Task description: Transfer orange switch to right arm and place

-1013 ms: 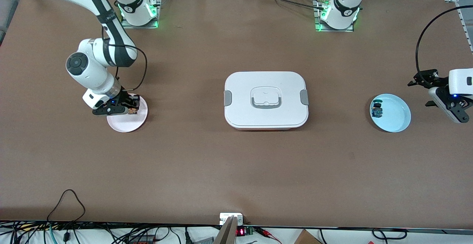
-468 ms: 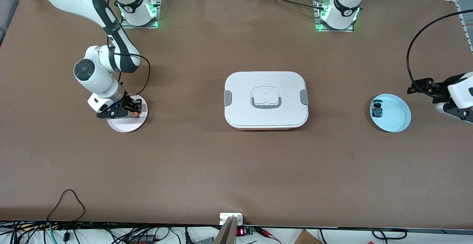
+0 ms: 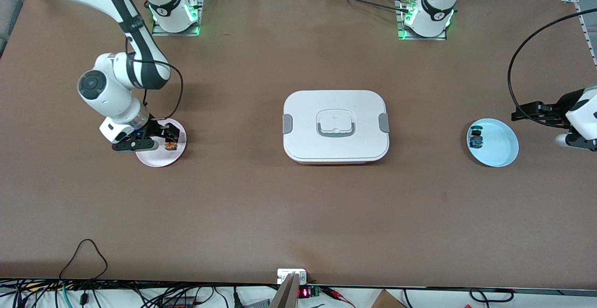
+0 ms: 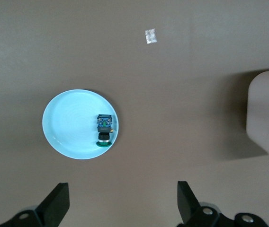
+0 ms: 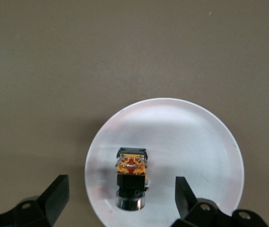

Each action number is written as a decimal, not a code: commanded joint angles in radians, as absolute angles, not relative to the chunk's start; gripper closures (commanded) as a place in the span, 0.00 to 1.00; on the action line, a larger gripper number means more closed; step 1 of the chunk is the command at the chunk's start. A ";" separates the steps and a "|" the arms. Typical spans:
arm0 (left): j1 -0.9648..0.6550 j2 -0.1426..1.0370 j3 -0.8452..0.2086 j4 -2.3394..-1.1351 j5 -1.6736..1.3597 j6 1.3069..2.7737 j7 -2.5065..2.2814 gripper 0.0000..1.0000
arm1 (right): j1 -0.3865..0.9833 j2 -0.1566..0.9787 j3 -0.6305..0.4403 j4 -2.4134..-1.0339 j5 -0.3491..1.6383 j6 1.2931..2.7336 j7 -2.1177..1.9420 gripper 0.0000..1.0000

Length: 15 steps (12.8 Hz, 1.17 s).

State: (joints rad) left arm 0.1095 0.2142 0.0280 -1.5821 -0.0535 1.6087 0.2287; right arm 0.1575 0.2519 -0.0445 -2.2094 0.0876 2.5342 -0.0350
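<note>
The orange switch [image 3: 170, 146] lies on a pink plate [image 3: 157, 159] near the right arm's end of the table. In the right wrist view it shows an orange-tan body and a dark knob [image 5: 131, 168] on the plate [image 5: 196, 137]. My right gripper [image 3: 161, 136] is open just above the plate, with its fingers apart on either side of the switch [image 5: 120, 189] and not touching it. My left gripper [image 3: 536, 111] is open and empty over the table beside a light blue plate [image 3: 503, 151], and it is moving and turning there [image 4: 122, 194].
A blue-bodied switch [image 3: 476, 140] lies on the blue plate's rim side toward the table's middle; it also shows in the left wrist view [image 4: 104, 128]. A closed white lunchbox [image 3: 336, 126] with grey latches stands mid-table. A small white scrap [image 4: 150, 36] lies on the table.
My right gripper has opened and risen a little, leaving the orange switch on the pink plate. My left gripper has turned and risen a little.
</note>
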 commanded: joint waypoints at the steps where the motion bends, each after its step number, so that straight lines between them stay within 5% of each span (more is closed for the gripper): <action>1: 0.097 0.195 0.025 -1.583 -0.026 1.609 0.183 0.00 | 0.146 0.094 -0.037 -2.159 0.089 2.314 -0.037 0.01; 4: 0.097 0.192 0.023 -1.553 -0.029 1.612 0.074 0.00 | 0.146 -0.033 -0.050 -2.038 0.086 2.009 -0.044 0.00; 8: 0.094 0.170 -0.029 -1.531 -0.025 1.609 -0.011 0.00 | 0.141 -0.107 -0.071 -1.872 0.078 1.781 -0.095 0.00; 15: 0.094 -0.005 -0.080 -1.752 -0.009 1.737 -0.054 0.00 | 0.123 -0.069 -0.100 -1.782 0.083 1.740 -0.138 0.00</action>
